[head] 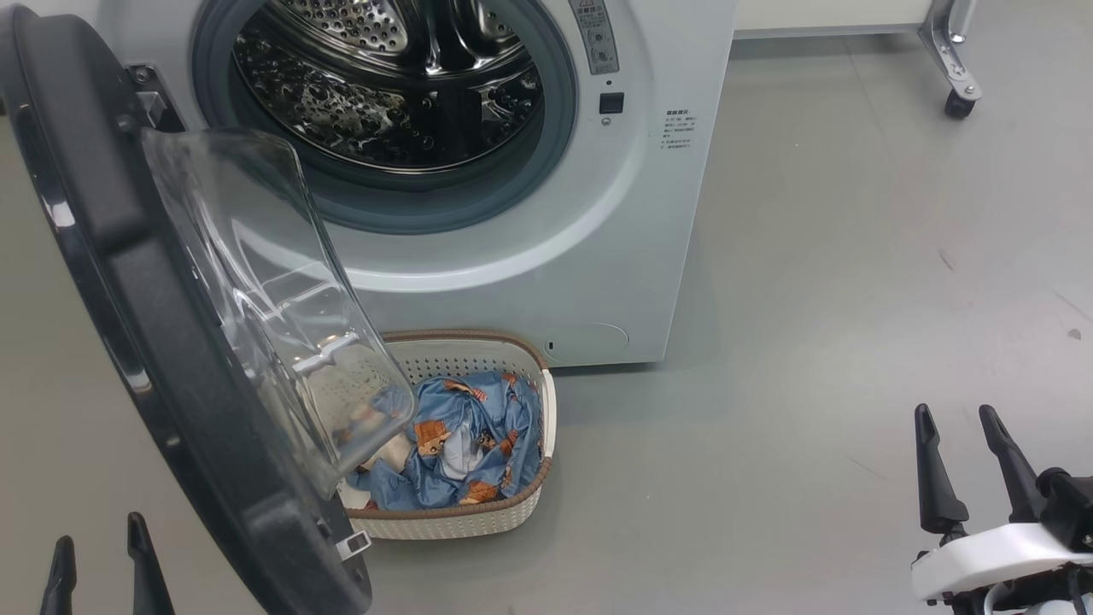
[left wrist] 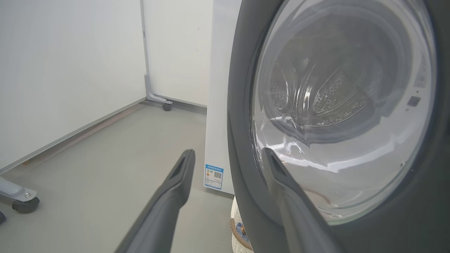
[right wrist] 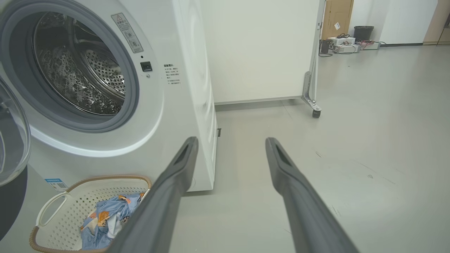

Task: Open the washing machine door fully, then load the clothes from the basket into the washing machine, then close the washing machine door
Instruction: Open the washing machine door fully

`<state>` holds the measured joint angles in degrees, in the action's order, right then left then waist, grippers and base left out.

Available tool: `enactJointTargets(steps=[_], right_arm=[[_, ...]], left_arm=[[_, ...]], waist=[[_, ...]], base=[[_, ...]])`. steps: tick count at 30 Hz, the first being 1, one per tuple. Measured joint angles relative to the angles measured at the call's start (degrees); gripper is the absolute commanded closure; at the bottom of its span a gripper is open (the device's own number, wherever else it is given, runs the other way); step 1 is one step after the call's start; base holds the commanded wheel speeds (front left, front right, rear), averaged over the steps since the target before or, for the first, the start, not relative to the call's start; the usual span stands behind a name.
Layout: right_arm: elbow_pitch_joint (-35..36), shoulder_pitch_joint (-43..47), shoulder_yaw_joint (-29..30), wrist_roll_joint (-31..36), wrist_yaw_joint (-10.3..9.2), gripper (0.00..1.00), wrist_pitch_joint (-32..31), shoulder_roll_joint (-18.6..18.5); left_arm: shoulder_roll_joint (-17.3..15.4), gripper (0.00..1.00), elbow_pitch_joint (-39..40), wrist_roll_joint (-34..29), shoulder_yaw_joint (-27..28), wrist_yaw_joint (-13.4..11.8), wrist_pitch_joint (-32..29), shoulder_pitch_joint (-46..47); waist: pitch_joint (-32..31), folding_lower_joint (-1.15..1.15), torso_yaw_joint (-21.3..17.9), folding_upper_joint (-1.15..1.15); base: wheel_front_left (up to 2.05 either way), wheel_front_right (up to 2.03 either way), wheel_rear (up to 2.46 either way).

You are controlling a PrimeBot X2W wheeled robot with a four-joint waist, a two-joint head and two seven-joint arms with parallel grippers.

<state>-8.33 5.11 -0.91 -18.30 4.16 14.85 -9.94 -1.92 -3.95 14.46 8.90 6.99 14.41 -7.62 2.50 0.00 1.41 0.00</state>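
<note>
Washing machine door (head: 128, 282): you see it swung wide open on its hinge (head: 149, 94) at the left side of the opening, its glass bowl (head: 273, 299) bulging towards the machine.
Washing machine (head: 598, 256): you look straight into the open mouth; the grey gasket (head: 559, 137) rings the perforated steel drum (head: 384, 85), and no fabric is visible in the part of the drum you can see.
Basket (head: 461, 521): it stands on the floor (head: 811, 342) just beside the foot of the machine's front, below the opening; the door's lower edge covers its left part.
Clothes (head: 478, 436): you find them bunched inside the basket, blue printed fabric with a pale patch in the middle.
Left gripper (head: 100, 530): fingers spread, holding nothing, low at the outer face of the door. In the left wrist view one finger (left wrist: 281, 182) overlaps the door's dark rim (left wrist: 242, 105); you cannot tell whether it touches.
Blue label sticker (left wrist: 214, 176): low on the machine's white panel, seen between the left fingers.
Right gripper (head: 955, 410): fingers spread and empty, over bare floor, well apart from the basket, to its right.
</note>
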Motion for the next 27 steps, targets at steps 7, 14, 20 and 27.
enactJointTargets(steps=[7, 14, 20, 27], right_arm=[[-0.09, 0.36, 1.08, 1.24, 0.93, 0.0, 0.0, 0.94], [-0.1, 0.54, 1.97, 2.18, 1.43, 0.0, 0.0, 1.82], [-0.78, 0.54, 2.37, 2.98, 1.92, 0.0, 0.0, 2.35], [-0.96, 0.53, 2.91, 4.09, 2.38, 0.0, 0.0, 2.74]], left_arm=[[0.0, 0.0, 0.01, -0.04, -0.3, 0.0, 0.0, -0.59], [0.0, 0.0, 0.24, -0.42, -0.29, 0.0, 0.0, -0.85], [0.0, 0.0, 0.55, -0.42, -0.24, 0.0, 0.0, -0.85], [0.0, 0.0, 0.64, -0.42, -0.37, 0.0, 0.0, -0.83]], waist=[[-0.19, 0.0, 0.36, 0.0], [0.12, 0.0, 0.53, 0.0], [0.48, 0.0, 0.58, 0.0], [0.84, 0.0, 0.77, 0.0]], base=[[0.0, 0.0, 0.0], [0.0, 0.0, 0.0], [0.0, 0.0, 0.0], [0.0, 0.0, 0.0]])
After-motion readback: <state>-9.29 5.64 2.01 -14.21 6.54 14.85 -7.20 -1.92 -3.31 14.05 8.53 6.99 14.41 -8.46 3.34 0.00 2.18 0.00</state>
